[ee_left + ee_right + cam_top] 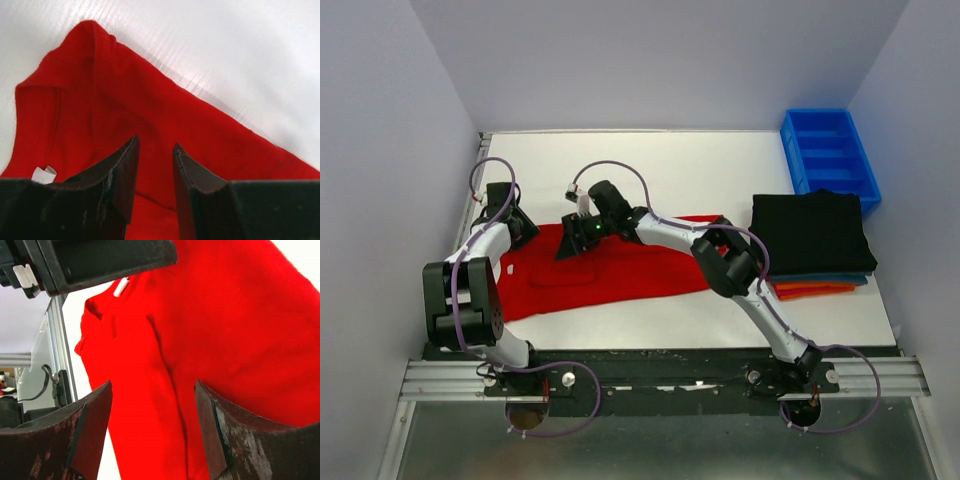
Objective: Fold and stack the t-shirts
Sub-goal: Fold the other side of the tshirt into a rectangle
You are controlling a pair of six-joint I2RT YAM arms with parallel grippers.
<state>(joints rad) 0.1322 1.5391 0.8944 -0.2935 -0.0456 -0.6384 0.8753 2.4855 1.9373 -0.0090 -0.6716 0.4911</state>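
A bright red t-shirt [620, 272] lies spread on the white table, left of centre. My left gripper [523, 228] is at its far left edge; in the left wrist view [155, 142] the jaws stand a little apart just above the red cloth [120, 90], with nothing pinched. My right gripper [578, 240] hovers over the shirt's upper left part; its jaws [152, 385] are wide open over the cloth [225, 325]. A stack of folded shirts sits at the right: black [812, 232] on top, blue [863, 280] and orange [815, 291] beneath.
A blue plastic bin [828, 155] stands at the back right, behind the stack. The left gripper's black body [100, 260] fills the top of the right wrist view, close to the right gripper. The table's metal rail [660, 378] runs along the near edge.
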